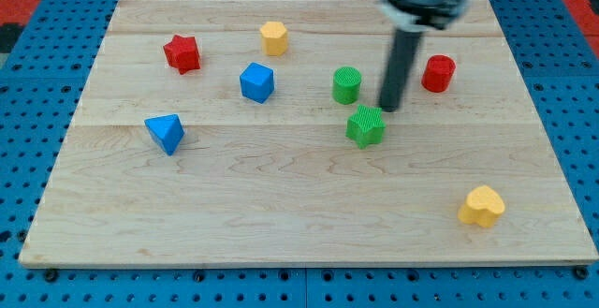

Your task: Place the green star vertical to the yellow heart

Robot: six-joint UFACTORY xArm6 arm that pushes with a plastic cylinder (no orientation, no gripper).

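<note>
The green star lies right of the board's middle. The yellow heart lies near the view's bottom right corner of the board, well below and to the right of the star. My tip is on the board just above and to the right of the green star, almost touching it, and right of the green cylinder.
A red cylinder is right of the rod. A yellow hexagonal block, a red star, a blue cube and a blue triangular block lie on the left half of the wooden board.
</note>
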